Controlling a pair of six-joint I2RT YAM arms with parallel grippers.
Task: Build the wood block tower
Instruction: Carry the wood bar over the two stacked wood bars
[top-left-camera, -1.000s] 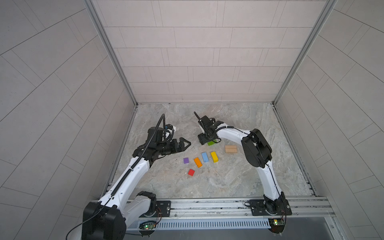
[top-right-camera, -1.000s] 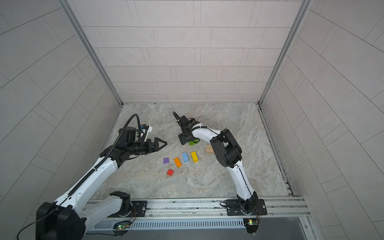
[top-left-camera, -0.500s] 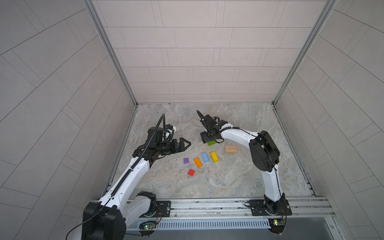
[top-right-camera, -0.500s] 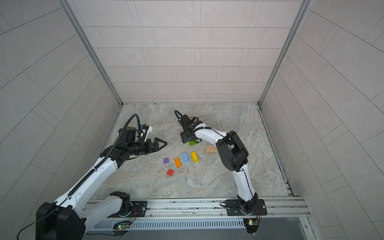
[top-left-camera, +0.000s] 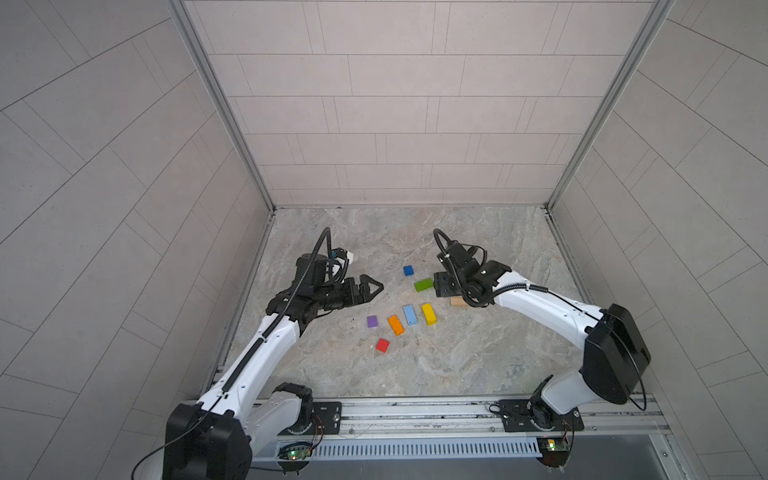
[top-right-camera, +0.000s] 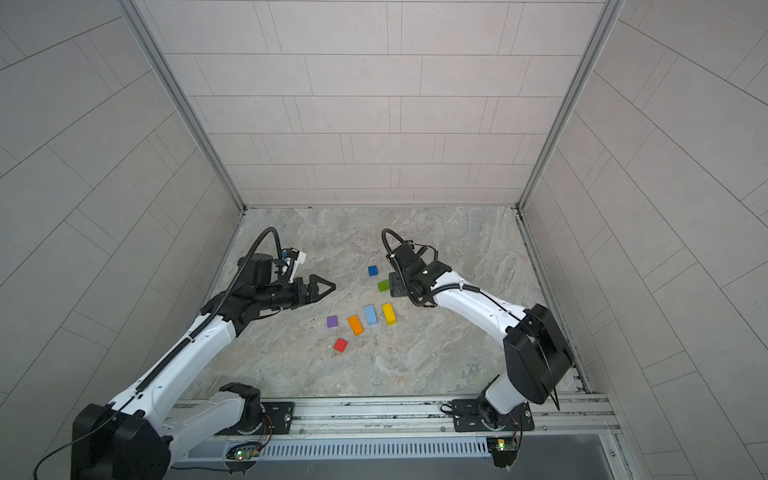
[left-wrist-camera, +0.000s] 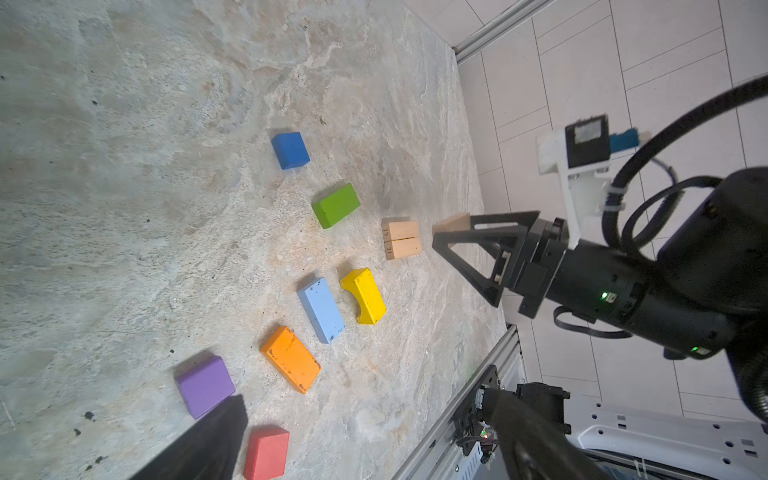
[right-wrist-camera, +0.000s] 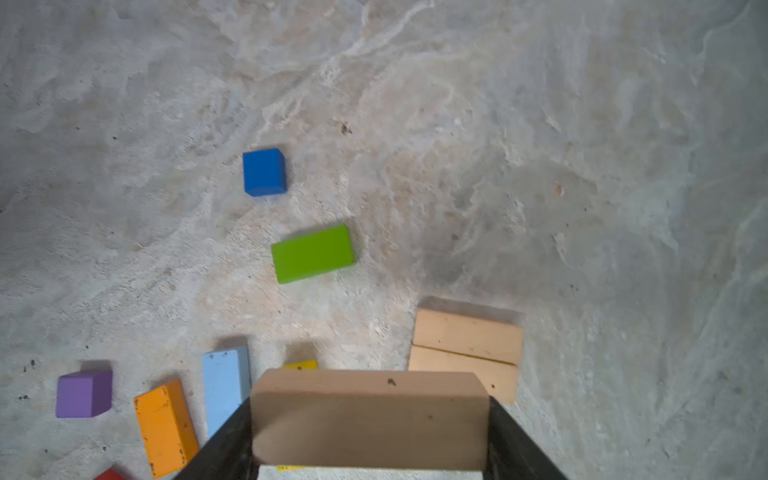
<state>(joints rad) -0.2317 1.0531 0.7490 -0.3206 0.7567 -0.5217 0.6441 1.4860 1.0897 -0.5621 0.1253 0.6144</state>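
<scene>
No wood block tower stands in view; the blocks lie flat on the stone floor. My right gripper (right-wrist-camera: 370, 419) is shut on a plain tan bar (right-wrist-camera: 370, 399) held well above the floor, beside two tan bars (right-wrist-camera: 465, 349) lying side by side. In both top views this gripper (top-left-camera: 442, 286) (top-right-camera: 397, 284) covers part of those bars (top-left-camera: 457, 301). Close by are a green bar (top-left-camera: 423, 284) and a dark-blue cube (top-left-camera: 408, 270). Nearer the front lie yellow (top-left-camera: 428, 313), light-blue (top-left-camera: 409, 314) and orange (top-left-camera: 395, 325) bars, plus purple (top-left-camera: 372, 321) and red (top-left-camera: 382, 345) cubes. My left gripper (top-left-camera: 372, 286) hovers open and empty to their left.
Tiled walls close the stone floor (top-left-camera: 478, 353) on three sides. An aluminium rail (top-left-camera: 415, 415) with both arm bases runs along the front edge.
My right gripper has carried the tan bar to the right and slightly forward, over to the two tan bars, uncovering the dark-blue cube. The left arm has stayed put.
</scene>
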